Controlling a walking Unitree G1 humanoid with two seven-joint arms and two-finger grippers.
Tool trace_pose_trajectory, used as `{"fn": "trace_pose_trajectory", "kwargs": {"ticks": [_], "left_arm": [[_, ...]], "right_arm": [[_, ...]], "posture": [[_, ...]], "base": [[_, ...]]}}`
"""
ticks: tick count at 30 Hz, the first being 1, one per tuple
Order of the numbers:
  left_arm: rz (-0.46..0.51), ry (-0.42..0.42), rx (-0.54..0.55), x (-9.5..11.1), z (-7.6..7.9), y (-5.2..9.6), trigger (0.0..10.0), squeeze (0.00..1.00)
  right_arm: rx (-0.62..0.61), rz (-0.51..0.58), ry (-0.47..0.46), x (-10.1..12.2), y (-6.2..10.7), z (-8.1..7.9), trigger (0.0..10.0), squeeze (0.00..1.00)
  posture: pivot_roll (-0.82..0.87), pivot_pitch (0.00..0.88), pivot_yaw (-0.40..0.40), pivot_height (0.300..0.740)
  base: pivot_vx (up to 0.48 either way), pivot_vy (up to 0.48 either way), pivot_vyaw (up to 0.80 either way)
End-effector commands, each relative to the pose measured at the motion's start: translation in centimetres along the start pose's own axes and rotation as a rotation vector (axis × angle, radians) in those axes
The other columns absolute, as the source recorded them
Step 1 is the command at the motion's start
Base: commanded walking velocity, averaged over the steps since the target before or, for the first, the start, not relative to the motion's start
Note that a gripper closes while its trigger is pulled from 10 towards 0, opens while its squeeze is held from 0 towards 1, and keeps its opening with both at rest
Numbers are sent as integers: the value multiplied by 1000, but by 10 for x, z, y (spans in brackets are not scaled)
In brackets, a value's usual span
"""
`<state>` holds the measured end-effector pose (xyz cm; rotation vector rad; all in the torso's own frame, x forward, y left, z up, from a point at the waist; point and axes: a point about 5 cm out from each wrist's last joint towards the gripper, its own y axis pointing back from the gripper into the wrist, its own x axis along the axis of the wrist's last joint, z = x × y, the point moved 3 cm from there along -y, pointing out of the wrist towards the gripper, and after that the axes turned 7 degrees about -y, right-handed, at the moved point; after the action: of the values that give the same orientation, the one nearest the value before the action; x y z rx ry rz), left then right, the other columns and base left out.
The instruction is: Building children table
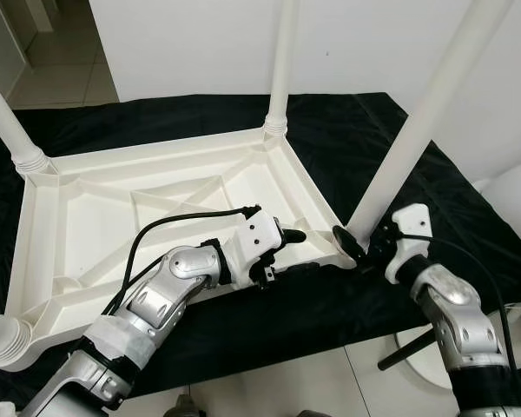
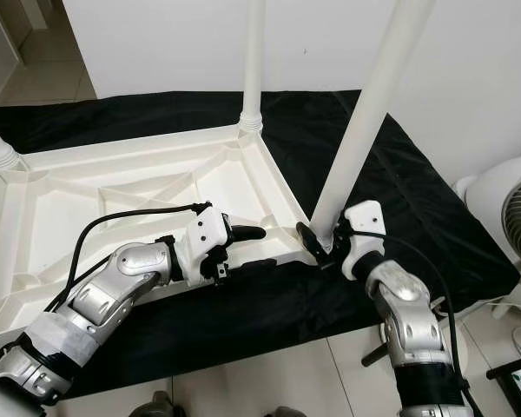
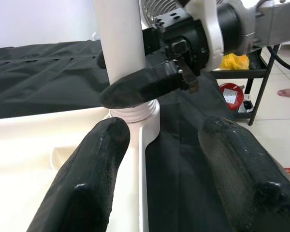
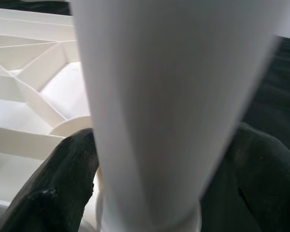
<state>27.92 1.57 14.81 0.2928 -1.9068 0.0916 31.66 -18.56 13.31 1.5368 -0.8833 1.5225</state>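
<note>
Near right: right gripper point(image 1: 358, 246) clamped round leg point(image 1: 417, 130) just above its socket. Near left: left gripper point(image 1: 288, 252), fingers apart, straddling tabletop point(image 1: 104, 217) rim beside it. Best to keep leg upright while twisting, rim braced. Farther: other legs seated.

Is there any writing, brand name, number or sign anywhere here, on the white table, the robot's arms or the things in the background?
None can be read.
White upturned table and its legs: plain plastic, no lettering.
Left hand and right hand: no labels or numbers to be seen.
Black cloth: no print.
Red object on the rack behind: it may carry a label, but it is too small and blurred to read.
</note>
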Motion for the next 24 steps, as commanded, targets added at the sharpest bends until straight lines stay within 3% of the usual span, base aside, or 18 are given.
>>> {"fn": "trace_pose_trajectory", "kwargs": {"ticks": [1, 3, 4, 5, 6, 7, 8, 21, 22, 24], "left_arm": [[24, 7, -254, 3, 23, 2, 10000, 0], [22, 11, -253, 5, 23, 2, 10000, 0], [24, 8, -247, 5, 23, 1, 10000, 0], [25, 7, -244, 5, 22, 1, 10000, 0], [26, 2, -233, 5, 21, 0, 10000, 0], [26, 0, -226, 5, 20, -1, 10000, 0], [31, 3, -214, 6, 19, -2, 10000, 0], [44, 15, -194, 10, 17, -3, 10000, 0], [44, 14, -194, 10, 17, -3, 10000, 0], [49, 15, -181, 11, 16, -4, 10000, 0]], "right_arm": [[34, -4, 17, 2, -5, 1, 10000, 0], [58, 1, 33, 3, -10, 2, 9569, 0], [66, 2, 35, 4, -12, 3, 5882, 0], [71, 1, 36, 4, -14, 3, 5882, 0], [85, 1, 37, 5, -19, 2, 2471, 0], [95, 1, 39, 6, -21, 1, 2471, 0], [104, -5, 41, 5, -24, 0, 0, 0], [123, -54, -72, -16, -20, -5, 0, 0], [109, -45, -90, -16, -19, -5, 10000, 0], [57, -40, -118, -17, -19, -2, 10000, 0]], "posture": [[-3, 0, -15, 740], [-2, 0, -15, 740], [-2, 0, -11, 740], [-2, 0, -11, 740], [-2, 0, -11, 740], [-2, 0, -11, 740], [1, 0, -15, 740], [-4, 0, -17, 740], [-5, 0, -18, 740], [-4, 0, -21, 740]], "base": [[0, 0, 0], [0, 0, 0], [0, 0, 0], [0, 0, 0], [0, 0, 0], [0, 0, 0], [0, 0, 0], [0, 0, 0], [0, 0, 0], [0, 0, 0]]}}
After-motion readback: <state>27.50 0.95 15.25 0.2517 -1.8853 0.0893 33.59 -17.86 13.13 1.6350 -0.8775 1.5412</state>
